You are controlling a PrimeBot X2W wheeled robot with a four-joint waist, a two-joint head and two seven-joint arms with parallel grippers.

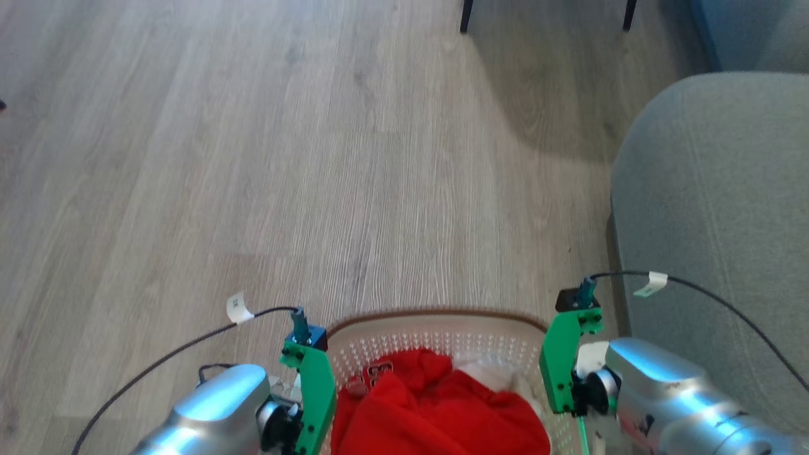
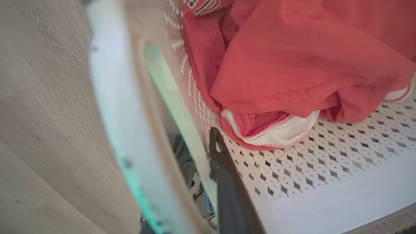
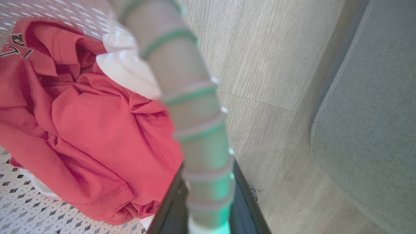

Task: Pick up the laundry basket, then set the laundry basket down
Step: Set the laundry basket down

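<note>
Laundry basket [image 1: 436,317]: seen at the bottom middle of the head view, between the two forearms, over the wood floor [image 1: 316,158]. Whether it rests on the floor or is lifted cannot be told.
Basket build: white perforated walls [image 2: 308,169], brown woven-look rim [image 3: 195,97].
Contents: red clothes [image 1: 436,404] with a white piece underneath; a white hem with red stitching is seen against the perforated wall in the left wrist view [image 2: 279,133].
Left gripper [image 2: 195,195]: closed on the basket's side. The dark inner finger [image 2: 227,188] is laid against the inner wall, with the blurred rim running up beside it. The outer finger is mostly hidden behind the rim.
Right gripper [image 3: 208,198]: clamped on the opposite rim, which is flanked tightly by a dark finger [image 3: 169,211] on each side.
Green wrist brackets: left [image 1: 313,392] and right [image 1: 562,366], seen just outside the basket's two sides.
Grey upholstered seat [image 1: 714,221]: near the basket on the robot's right, not touching it.
Dark furniture legs [image 1: 466,16]: well apart, at the top edge.
</note>
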